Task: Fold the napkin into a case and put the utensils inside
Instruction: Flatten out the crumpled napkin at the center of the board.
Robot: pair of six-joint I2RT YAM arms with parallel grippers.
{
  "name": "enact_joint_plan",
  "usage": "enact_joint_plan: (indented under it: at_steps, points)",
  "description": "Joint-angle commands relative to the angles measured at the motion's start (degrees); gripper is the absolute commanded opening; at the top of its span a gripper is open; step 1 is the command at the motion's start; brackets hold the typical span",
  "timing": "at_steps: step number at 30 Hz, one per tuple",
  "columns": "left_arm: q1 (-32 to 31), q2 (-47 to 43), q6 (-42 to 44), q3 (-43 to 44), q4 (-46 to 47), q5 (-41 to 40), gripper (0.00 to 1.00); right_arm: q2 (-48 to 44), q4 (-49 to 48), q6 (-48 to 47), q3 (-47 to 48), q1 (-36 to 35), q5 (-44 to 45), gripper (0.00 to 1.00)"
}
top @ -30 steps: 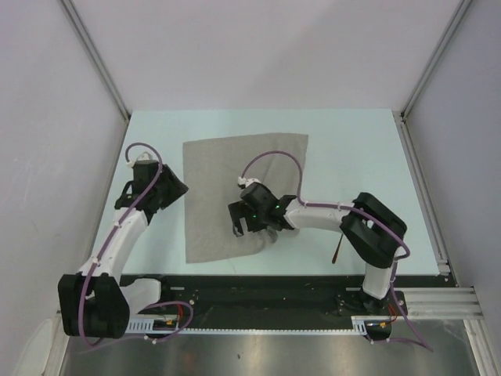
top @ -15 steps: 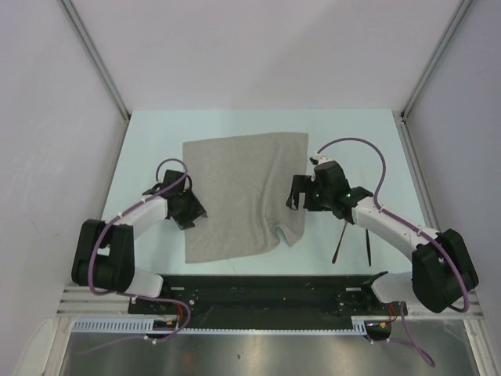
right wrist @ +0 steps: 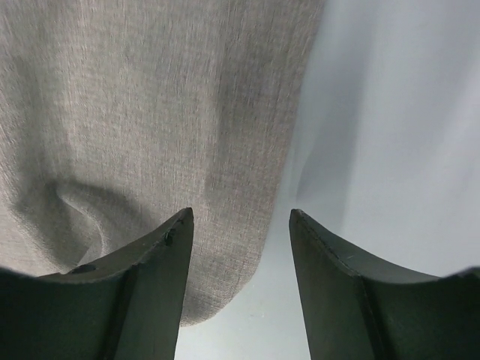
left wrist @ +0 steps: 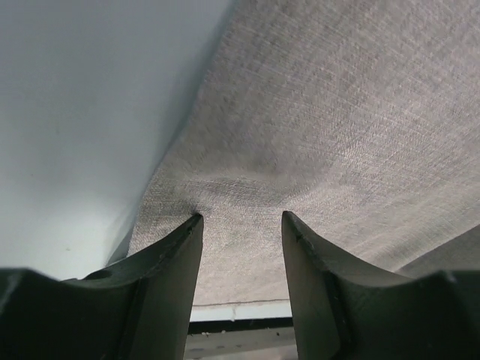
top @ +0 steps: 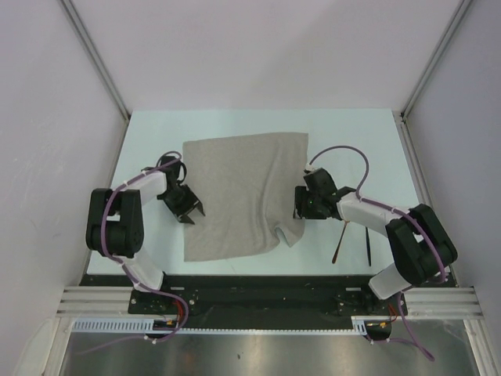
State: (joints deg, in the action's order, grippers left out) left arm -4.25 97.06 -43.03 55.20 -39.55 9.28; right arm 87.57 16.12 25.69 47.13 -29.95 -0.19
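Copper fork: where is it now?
Top view: the fork lies on the table, near right, between the napkin and the black utensil.

From high at the near side we look down on the whole table point(top: 368, 149). The left wrist camera looks very closely past the left gripper point(left wrist: 241, 216) at the left edge of the napkin point(left wrist: 337, 112), the right one past the right gripper point(right wrist: 240, 212) at its right edge. All views share the napkin.

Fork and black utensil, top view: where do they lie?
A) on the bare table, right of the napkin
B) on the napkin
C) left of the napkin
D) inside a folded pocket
A: the fork and black utensil rest on the table, right of the napkin, not touching it.
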Motion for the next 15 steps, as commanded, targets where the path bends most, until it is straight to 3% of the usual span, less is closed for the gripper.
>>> enact_joint_plan:
  at_steps: [1,7,15]
  points:
    - [5.5,5.3,4.5,1.4,3.6,-11.8,0.53,1.4,-0.7,0.9,-0.4,-2.9,5.0,0.58]
    - [4.6,-0.7,5.8,-1.9,4.5,-14.8,0.52,8.7,5.4,2.3,4.3,-9.1,18.5,0.43]
    - [-1.4,-20.8,9.5,-5.4,2.3,-11.6,0.55,11.6,6.7,1.3,5.0,-3.6,23.0,0.15]
